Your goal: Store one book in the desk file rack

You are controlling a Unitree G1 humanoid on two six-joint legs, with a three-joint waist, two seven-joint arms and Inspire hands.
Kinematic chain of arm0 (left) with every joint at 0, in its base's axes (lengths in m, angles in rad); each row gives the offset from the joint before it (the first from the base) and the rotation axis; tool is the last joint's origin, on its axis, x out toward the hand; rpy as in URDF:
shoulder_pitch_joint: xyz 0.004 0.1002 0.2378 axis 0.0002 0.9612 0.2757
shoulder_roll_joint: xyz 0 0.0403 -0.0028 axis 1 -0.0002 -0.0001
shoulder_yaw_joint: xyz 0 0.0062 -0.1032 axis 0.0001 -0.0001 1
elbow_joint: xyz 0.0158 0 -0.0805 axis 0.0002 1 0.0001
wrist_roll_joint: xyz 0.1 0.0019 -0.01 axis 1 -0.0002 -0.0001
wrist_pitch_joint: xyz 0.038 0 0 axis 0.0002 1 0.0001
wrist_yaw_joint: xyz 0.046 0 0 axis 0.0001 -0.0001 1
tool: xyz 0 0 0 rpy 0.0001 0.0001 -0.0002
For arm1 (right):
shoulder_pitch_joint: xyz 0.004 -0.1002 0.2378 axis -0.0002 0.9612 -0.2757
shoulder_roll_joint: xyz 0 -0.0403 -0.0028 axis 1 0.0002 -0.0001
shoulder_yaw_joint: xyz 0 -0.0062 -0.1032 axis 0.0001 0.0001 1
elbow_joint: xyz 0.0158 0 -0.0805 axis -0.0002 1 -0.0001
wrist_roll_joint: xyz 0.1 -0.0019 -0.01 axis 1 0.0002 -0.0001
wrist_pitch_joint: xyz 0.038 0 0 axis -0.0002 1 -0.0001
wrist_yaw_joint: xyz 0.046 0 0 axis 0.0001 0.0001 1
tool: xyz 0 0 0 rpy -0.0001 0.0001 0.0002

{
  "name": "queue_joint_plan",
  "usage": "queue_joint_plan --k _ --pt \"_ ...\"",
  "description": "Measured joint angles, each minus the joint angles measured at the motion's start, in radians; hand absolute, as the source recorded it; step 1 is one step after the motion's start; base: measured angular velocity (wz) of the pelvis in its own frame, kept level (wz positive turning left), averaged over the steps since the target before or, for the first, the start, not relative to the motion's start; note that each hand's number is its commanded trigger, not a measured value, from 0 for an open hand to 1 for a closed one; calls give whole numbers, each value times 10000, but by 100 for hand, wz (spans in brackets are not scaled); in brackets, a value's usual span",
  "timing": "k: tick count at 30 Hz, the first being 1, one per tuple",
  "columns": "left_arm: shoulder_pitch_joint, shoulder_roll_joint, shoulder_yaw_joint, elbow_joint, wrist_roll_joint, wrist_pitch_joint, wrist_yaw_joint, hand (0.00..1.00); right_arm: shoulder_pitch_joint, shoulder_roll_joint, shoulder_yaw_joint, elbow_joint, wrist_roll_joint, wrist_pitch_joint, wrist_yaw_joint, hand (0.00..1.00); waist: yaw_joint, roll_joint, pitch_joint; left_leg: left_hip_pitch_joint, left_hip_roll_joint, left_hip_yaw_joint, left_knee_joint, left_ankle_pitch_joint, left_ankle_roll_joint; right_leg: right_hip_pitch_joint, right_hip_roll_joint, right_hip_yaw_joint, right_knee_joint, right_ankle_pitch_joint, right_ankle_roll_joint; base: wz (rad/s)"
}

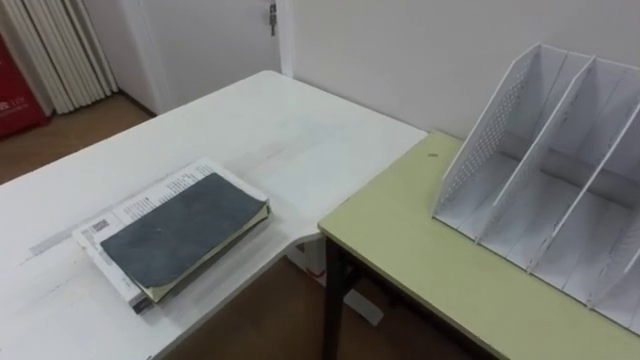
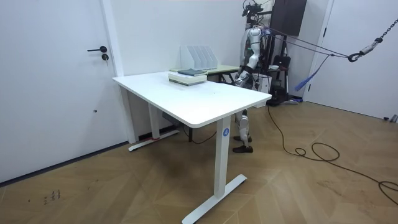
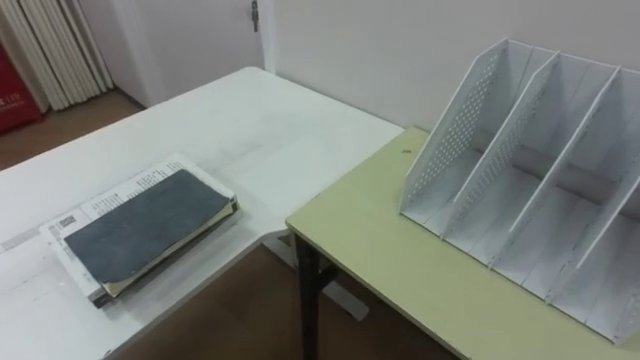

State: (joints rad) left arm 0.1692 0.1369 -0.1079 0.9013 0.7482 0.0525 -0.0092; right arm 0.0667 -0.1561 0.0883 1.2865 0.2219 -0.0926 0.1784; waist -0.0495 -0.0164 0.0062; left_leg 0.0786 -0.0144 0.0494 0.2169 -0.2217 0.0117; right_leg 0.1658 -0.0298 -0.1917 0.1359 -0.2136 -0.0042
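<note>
Presently, a dark grey book (image 1: 185,235) lies flat on top of a white-covered book (image 1: 112,226), the two stacked near the white desk's (image 1: 260,120) edge closest to the robot. The grey one sits slightly askew, so a strip of the white cover shows along its far side.

The file rack (image 1: 545,170), white with slanted dividers and a perforated end wall, stands upright on the green desk (image 1: 420,260), towards that desk's back edge by the wall. Rack and books are well apart. The green desk's left corner meets the white desk's side edge.

Room view: the robot stands at the far side of the white desk, beside the green desk. One hand (image 2: 241,77) hangs low at its side, clear of both books; whether it is spread or curled I cannot tell.
</note>
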Motion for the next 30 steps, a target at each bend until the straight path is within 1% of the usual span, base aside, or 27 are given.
queue_joint_plan --k 1,2,3,5,7,8,10,11,12,13,15,17,18,20,23,24,25,27,28,30 --pt "-18 30 -178 -298 180 -64 36 0 -8 0 33 -9 -2 -91 8 0 -31 0 5 -14 -1 7 -22 3 4 -64 1 39 10 0 -1 0" --pt "-31 53 -264 -486 331 -117 43 0 -27 0 78 -9 -7 -116 11 0 -35 -6 28 -16 0 8 -34 4 6 -78 3 57 12 2 -2 -5" --pt "-35 99 -477 -827 543 -253 76 0 -35 -1 85 -10 -8 -175 17 0 -38 -7 44 7 1 8 -73 5 7 -81 10 136 7 3 -5 -5" --pt "-38 98 -822 -1371 848 -428 158 0 -34 -6 167 -23 1 -208 28 0 -89 -6 42 21 -3 16 -127 5 7 -85 13 217 7 3 -5 0" --pt "-189 60 -1394 -1838 1371 -744 319 0 -48 -43 257 -55 -10 -268 96 0 -164 -9 41 18 -8 51 -135 5 7 -95 12 256 6 5 -3 0" --pt "-276 62 -1572 -1848 1493 -805 357 0 -71 -53 286 -52 -20 -277 104 0 -203 -9 41 23 -9 53 -144 5 7 -95 12 259 6 4 -3 0" --pt "-584 71 -2295 -1845 1605 -891 428 0 -195 -75 476 -48 -155 -279 75 0 -315 1 35 41 -7 55 -168 6 8 -97 19 275 7 5 -3 -2" --pt "-643 73 -2474 -1845 1595 -903 448 0 -212 -75 495 -48 -186 -278 65 0 -358 2 33 46 -7 55 -170 6 8 -98 22 275 4 4 -3 -3" --pt "-713 76 -2816 -1882 1598 -914 493 0 -247 -75 583 -40 -191 -277 44 0 -396 1 27 46 -7 54 -180 6 8 -96 22 284 3 4 -3 0" --pt "-684 106 -3108 -2172 1605 -913 495 0 -266 -79 674 -53 -191 -275 25 0 -461 -5 25 54 -6 54 -181 6 8 -100 22 304 3 5 -3 0" --pt "-680 126 -3429 -2613 1668 -941 499 0 -315 -82 697 -48 -196 -251 -9 0 -490 -11 24 49 -6 54 -179 8 10 -123 23 349 2 5 -3 0" --pt "-679 138 -3584 -3058 1934 -972 501 0 -375 -83 744 -39 -279 -217 -9 0 -523 13 5 55 -11 47 -179 14 21 -123 23 406 6 5 -5 -2" --pt "-678 194 -3675 -3412 2187 -1005 509 0 -376 -89 741 -32 -302 -209 -10 0 -534 -19 21 92 -14 44 -180 16 23 -107 23 431 7 6 -6 -5" --pt "-680 248 -3675 -3799 2502 -1051 743 0 -374 -92 747 -35 -312 -191 -16 0 -538 -14 15 168 -15 44 -192 16 24 -68 26 502 22 6 -7 -9" --pt "-691 442 -3654 -4607 3164 -1065 1106 0 -359 -99 719 -39 -299 -191 -41 0 -563 20 -6 175 -8 40 -196 16 24 -84 30 507 32 24 -14 -5" --pt "-691 548 -3649 -5078 3430 -1074 1263 0 -346 -108 677 -36 -286 -185 -50 0 -560 27 -11 172 -10 26 -196 17 26 -81 28 488 28 29 -13 0" --pt "-697 633 -3623 -5468 3560 -1107 1569 0 -345 -110 672 -39 -295 -179 -64 0 -560 57 -32 175 -12 4 -195 19 29 -67 29 504 26 32 -10 0" --pt "-757 692 -3592 -5785 3571 -1174 2089 0 -337 -119 671 -40 -299 -177 -70 0 -562 85 -53 172 -16 -15 -195 23 35 -56 27 495 28 35 -10 3" --pt "-814 716 -3592 -5820 3581 -1207 2426 0 -331 -134 671 -38 -292 -171 -71 0 -562 114 -68 173 -22 -58 -196 28 41 -46 27 487 30 35 -10 4" --pt "-825 805 -3563 -5847 3687 -1246 2824 0 -323 -162 670 -36 -293 -168 -70 0 -566 148 -89 179 -20 -82 -193 31 41 -39 30 481 31 36 -11 0"
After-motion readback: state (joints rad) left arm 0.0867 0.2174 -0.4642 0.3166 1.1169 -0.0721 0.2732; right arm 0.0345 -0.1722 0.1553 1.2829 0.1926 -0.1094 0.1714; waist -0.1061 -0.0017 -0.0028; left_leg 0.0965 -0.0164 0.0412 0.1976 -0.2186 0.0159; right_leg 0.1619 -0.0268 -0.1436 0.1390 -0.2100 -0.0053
